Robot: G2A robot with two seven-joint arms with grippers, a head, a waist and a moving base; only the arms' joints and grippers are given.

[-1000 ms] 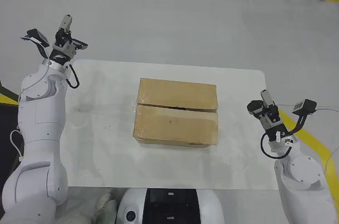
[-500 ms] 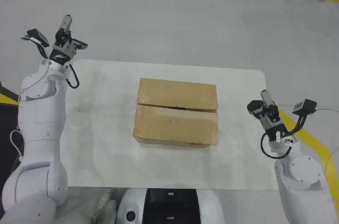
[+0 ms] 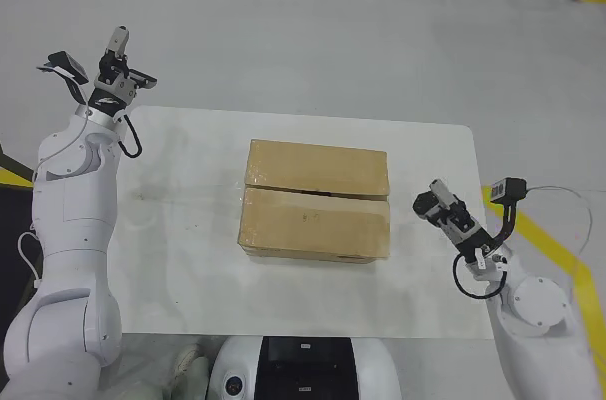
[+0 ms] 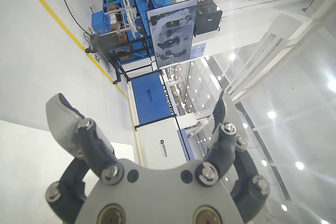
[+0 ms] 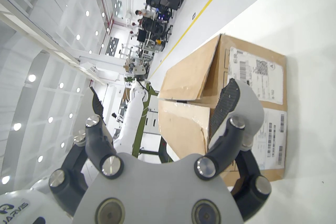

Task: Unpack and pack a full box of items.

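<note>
Right gripper [image 3: 424, 203] spread wide, empty; closed box [image 3: 316, 200] located just ahead of fingertips. Left gripper [image 4: 141, 101] spread wide, empty.

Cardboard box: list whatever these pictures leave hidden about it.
1. Contents of the cardboard box: top view, its folded-down flaps cover them.
2. End labels: right wrist view, a finger of the right gripper covers part.
3. Underside: top view, it rests on the table.
</note>
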